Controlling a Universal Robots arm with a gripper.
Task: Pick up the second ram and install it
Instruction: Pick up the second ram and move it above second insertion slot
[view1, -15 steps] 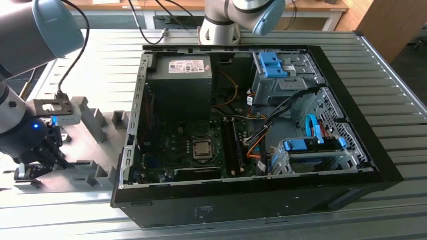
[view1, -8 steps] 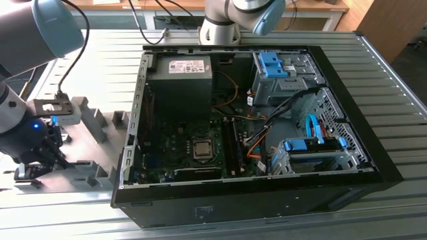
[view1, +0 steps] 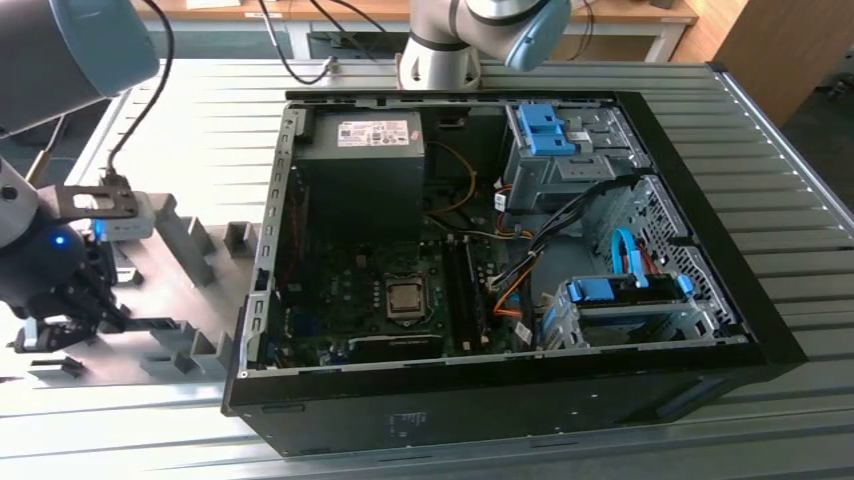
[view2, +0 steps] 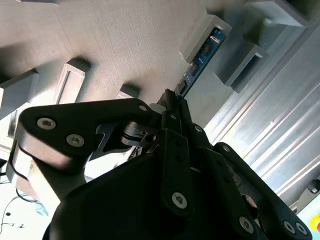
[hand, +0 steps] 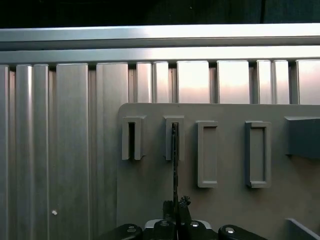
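— Exterior view: what's biggest?
— Open computer case (view1: 507, 405), with a grey fixture plate (view1: 154, 300) beside it at the exterior view's left.
— And the gripper (view2: 172, 102)?
— Over that plate, fingers drawn narrow, pinching the second ram (view2: 199, 62) by one end.
— Where's the stick?
— On edge, in a fixture block (hand: 168, 140) slot in the first wrist view.
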